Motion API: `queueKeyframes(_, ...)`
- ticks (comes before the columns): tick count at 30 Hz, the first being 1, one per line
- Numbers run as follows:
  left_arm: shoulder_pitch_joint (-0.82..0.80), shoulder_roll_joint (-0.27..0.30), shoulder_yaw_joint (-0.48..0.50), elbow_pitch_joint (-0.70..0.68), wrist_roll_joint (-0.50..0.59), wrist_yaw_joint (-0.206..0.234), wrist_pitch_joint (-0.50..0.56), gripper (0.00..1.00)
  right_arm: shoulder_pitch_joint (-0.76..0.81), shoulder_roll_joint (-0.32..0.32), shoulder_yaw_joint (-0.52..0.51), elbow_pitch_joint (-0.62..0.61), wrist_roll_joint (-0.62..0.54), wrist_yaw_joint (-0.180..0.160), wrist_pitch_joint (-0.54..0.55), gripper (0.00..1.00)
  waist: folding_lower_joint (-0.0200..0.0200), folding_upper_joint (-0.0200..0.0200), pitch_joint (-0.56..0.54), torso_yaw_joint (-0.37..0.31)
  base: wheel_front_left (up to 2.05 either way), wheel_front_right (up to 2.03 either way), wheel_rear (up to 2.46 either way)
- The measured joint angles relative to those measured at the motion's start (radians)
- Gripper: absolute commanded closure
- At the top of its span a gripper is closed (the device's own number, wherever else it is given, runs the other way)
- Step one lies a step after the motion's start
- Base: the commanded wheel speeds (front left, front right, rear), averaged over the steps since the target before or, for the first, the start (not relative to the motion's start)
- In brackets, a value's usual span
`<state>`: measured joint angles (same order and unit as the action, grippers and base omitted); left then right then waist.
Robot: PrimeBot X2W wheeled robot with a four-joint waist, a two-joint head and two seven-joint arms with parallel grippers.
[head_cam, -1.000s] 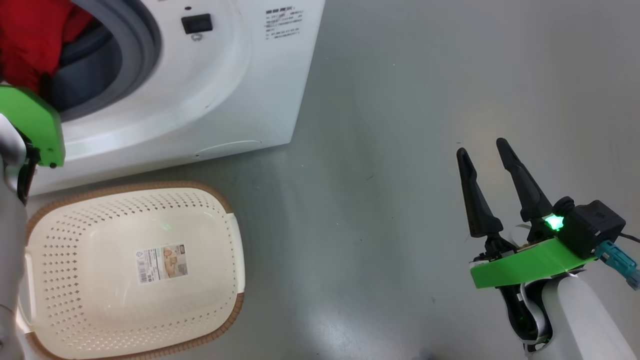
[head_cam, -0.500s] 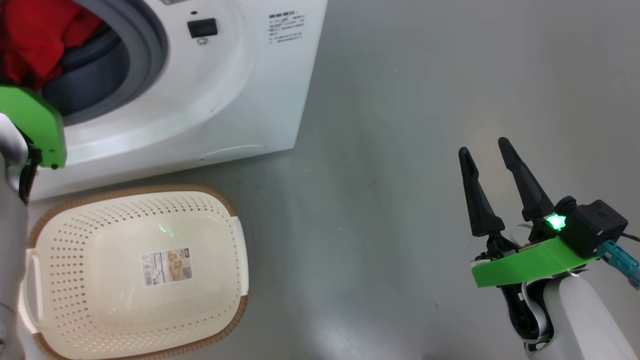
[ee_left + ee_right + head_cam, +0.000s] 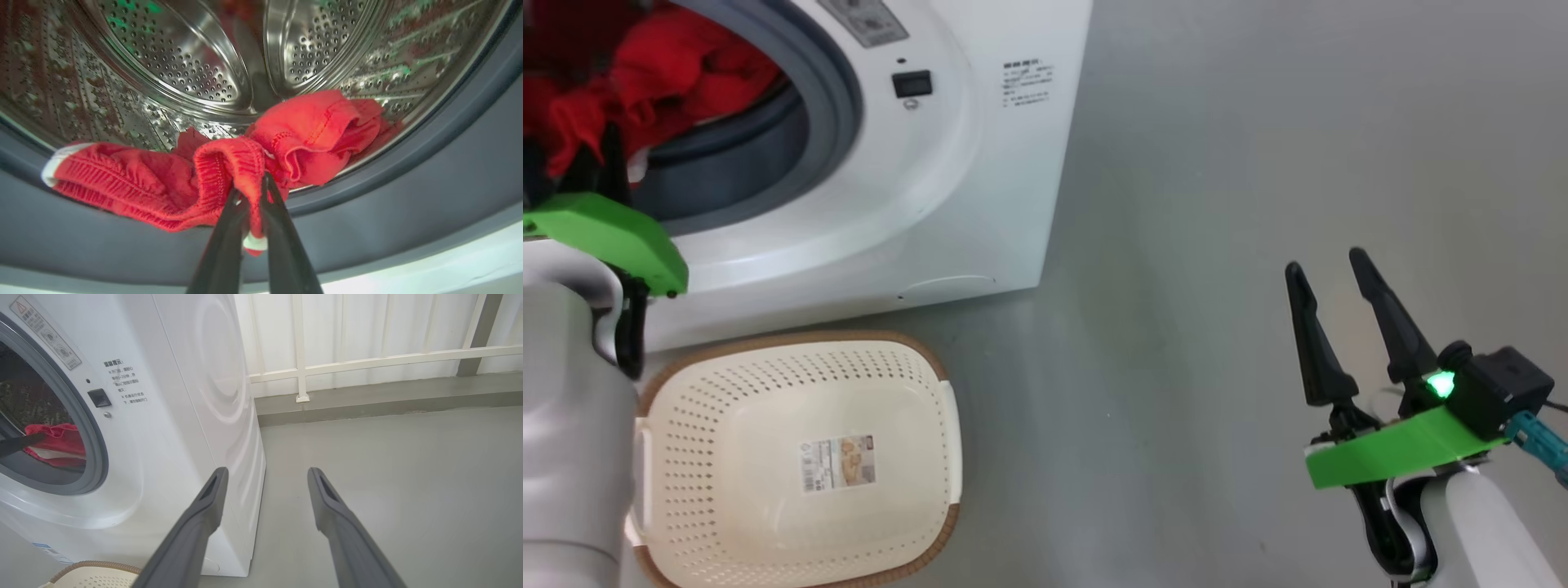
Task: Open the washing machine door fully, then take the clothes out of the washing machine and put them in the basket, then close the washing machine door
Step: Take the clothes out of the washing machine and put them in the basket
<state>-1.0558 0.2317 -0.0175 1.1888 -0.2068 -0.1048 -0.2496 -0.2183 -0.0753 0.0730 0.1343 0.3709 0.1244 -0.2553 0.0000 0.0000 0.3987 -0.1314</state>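
Head view, looking down. Nearest, at 7 o'clock, the basket (image 3: 792,337) sits on the grey floor (image 3: 1217,163), with nothing inside but a paper label (image 3: 837,462). At 4 o'clock the right gripper (image 3: 1323,263) hovers over bare floor, fingers spread wide, carrying nothing. Beyond the basket, from 9 to 12 o'clock, stands the washing machine (image 3: 980,204). Its lower front edge is just beside the basket rim and its mouth is open. The clothes (image 3: 678,65) lie bunched at 11 o'clock, partly across the grey rubber ring (image 3: 841,114).

The left wrist view supplies what the head view hides behind a green wrist plate (image 3: 613,237). There, at 6 o'clock, the left gripper (image 3: 250,185) has its fingers drawn nearly together on a ribbed red fold with a white edge. The rest of the cloth trails toward 9 and 2 o'clock over the ring's lip, with the perforated steel drum (image 3: 184,73) behind. The right wrist view adds a side look at the machine. It shows a dark finger (image 3: 18,442) reaching into the mouth at 9 o'clock and a white railing (image 3: 367,361) far behind.

Likely risks: the pinch takes only a thin fold, so the cloth could slip free while being drawn out. The trailing ends could catch on the ring's lip. A release short of the basket would drop the cloth on the floor.
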Motion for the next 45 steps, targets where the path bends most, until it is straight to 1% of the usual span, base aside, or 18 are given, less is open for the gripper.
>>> queueKeyframes(3, 0.076, -0.013, 0.030, -0.160, -0.008, 0.009, 0.000, 1.00, 0.025, -0.007, -0.001, 0.003, 0.000, 0.000, 0.000, 0.00, 0.0000, 0.0000, -0.026, 0.017, 0.00, 0.00, 0.00)
queueKeyframes(4, 0.076, -0.013, 0.030, -0.160, -0.008, 0.009, 0.000, 1.00, 0.025, -0.007, -0.001, 0.003, 0.000, 0.000, 0.000, 0.00, 0.0000, 0.0000, -0.026, 0.017, 0.00, 0.00, 0.00)
queueKeyframes(10, 0.257, -0.067, 0.072, -0.409, -0.011, 0.016, 0.000, 1.00, 0.051, -0.016, -0.011, 0.005, 0.000, 0.000, 0.000, 0.00, 0.0000, 0.0001, -0.074, 0.054, 0.00, 0.00, 0.00)
queueKeyframes(19, 0.431, -0.123, 0.137, -0.735, 0.010, 0.016, -0.001, 1.00, 0.081, -0.019, -0.017, 0.009, -0.001, 0.000, 0.000, 0.00, 0.0000, 0.0000, -0.132, 0.100, 0.00, 0.00, 0.00)
queueKeyframes(20, 0.474, -0.133, 0.155, -0.813, 0.016, 0.016, -0.003, 1.00, 0.096, -0.019, -0.017, 0.010, -0.001, 0.000, 0.000, 0.00, 0.0000, 0.0000, -0.143, 0.108, 0.00, 0.00, 0.00)
queueKeyframes(22, 0.513, -0.144, 0.168, -0.890, 0.023, 0.017, -0.004, 1.00, 0.106, -0.019, -0.018, 0.010, -0.001, 0.000, 0.000, 0.00, 0.0000, 0.0000, -0.152, 0.115, 0.00, 0.00, 0.00)
queueKeyframes(32, 0.686, -0.182, 0.170, -1.224, 0.076, 0.023, -0.007, 1.00, 0.130, -0.024, -0.017, 0.011, -0.001, 0.000, 0.000, 0.00, 0.0000, 0.0001, -0.188, 0.135, 0.00, 0.00, 0.00)
queueKeyframes(35, 0.719, -0.184, 0.164, -1.306, 0.081, 0.029, -0.008, 1.00, 0.140, -0.027, -0.017, 0.013, -0.001, 0.000, 0.000, 0.00, 0.0000, 0.0000, -0.193, 0.140, 0.00, 0.00, 0.00)
queueKeyframes(38, 0.750, -0.184, 0.150, -1.353, 0.081, 0.035, -0.008, 1.00, 0.140, -0.030, -0.017, 0.013, -0.001, 0.000, 0.000, 0.00, 0.0000, 0.0000, -0.197, 0.143, 0.00, 0.00, 0.00)
queueKeyframes(45, 0.839, -0.188, 0.113, -1.335, 0.072, 0.035, -0.008, 1.00, 0.142, -0.031, -0.005, 0.014, -0.001, 0.000, 0.000, 0.00, 0.0000, 0.0000, -0.199, 0.138, 0.00, 0.00, 0.00)
